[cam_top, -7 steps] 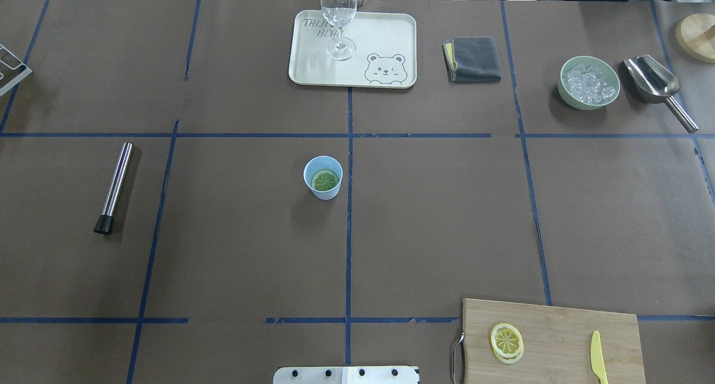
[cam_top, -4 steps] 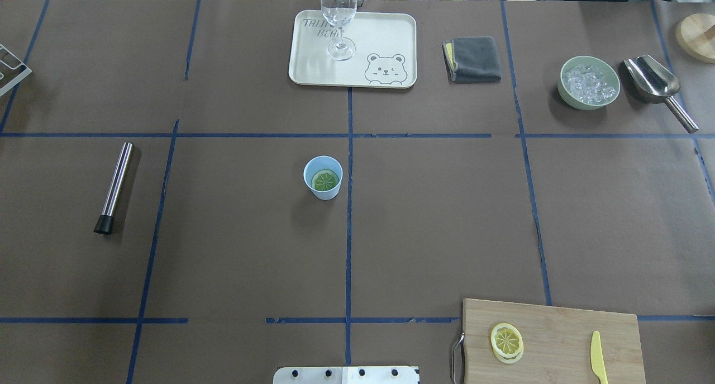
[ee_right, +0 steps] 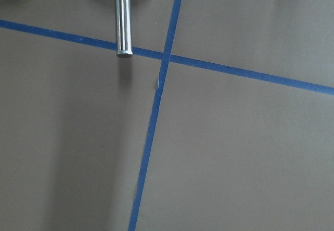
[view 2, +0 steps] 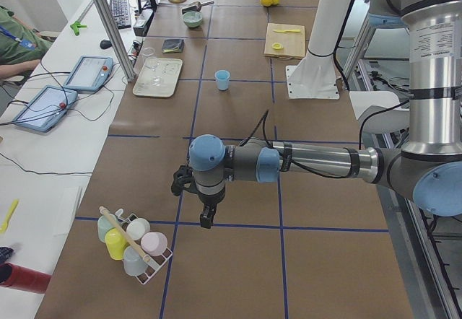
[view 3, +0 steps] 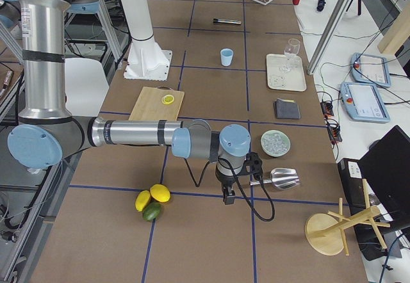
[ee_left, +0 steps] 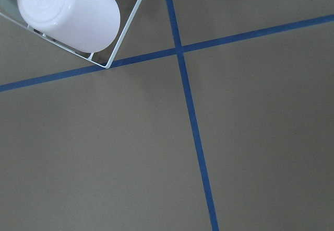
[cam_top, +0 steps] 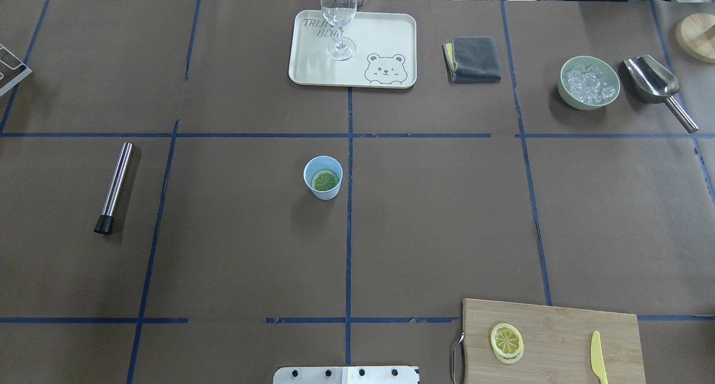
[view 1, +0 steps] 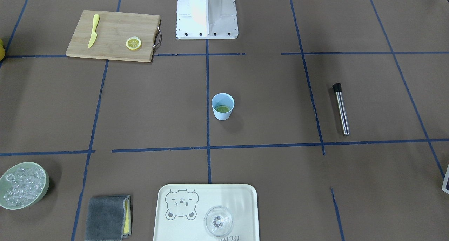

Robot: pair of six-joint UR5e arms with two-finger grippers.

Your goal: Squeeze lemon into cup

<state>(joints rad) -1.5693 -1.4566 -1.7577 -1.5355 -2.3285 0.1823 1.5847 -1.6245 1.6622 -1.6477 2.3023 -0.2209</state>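
Note:
The pale blue cup (cam_top: 323, 177) stands upright at the table's middle; it also shows in the front view (view 1: 222, 106). A greenish round citrus slice (cam_top: 325, 180) lies flat inside it. Two yellow lemon slices (cam_top: 507, 342) lie stacked on the wooden cutting board (cam_top: 558, 328), also seen in the front view (view 1: 133, 43). My left gripper (view 2: 206, 218) hangs over the table's far left end beside a cup rack. My right gripper (view 3: 227, 196) hangs over the far right end by the scoop. I cannot tell whether either is open or shut.
A yellow plastic knife (cam_top: 597, 357) lies on the board. A tray (cam_top: 391, 37) holds a clear glass (cam_top: 338, 15). A grey cloth (cam_top: 475, 58), a green bowl of ice (cam_top: 589, 83), a steel scoop (cam_top: 656, 85) and a steel rod (cam_top: 114, 185) lie around.

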